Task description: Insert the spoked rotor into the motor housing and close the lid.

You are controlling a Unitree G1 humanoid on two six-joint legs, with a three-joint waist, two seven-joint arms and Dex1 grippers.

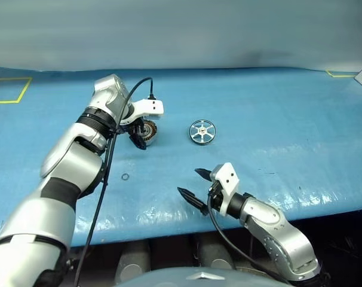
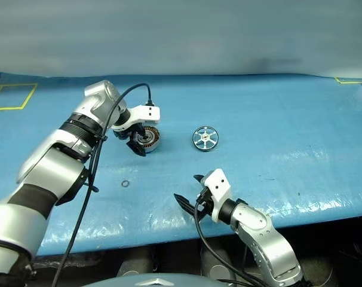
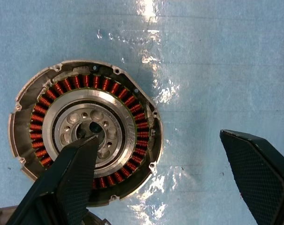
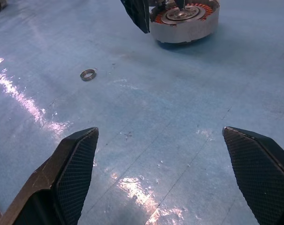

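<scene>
So basically nothing's done yet. The spoked rotor (image 1: 202, 131) lies flat on the blue table (image 1: 276, 119), hub axis straight up, well apart from the motor housing (image 3: 85, 133), which sits open side up with its copper windings showing. Can't make out the lid properly, so insertion and closing are both left, I'd say. Left claw (image 3: 172, 161) hangs over the housing, spread wide, holding nothing. Right claw (image 4: 172, 161) is wide open and empty too, near the table's front edge. A small ring (image 4: 88, 74) lies loose nearby.
</scene>
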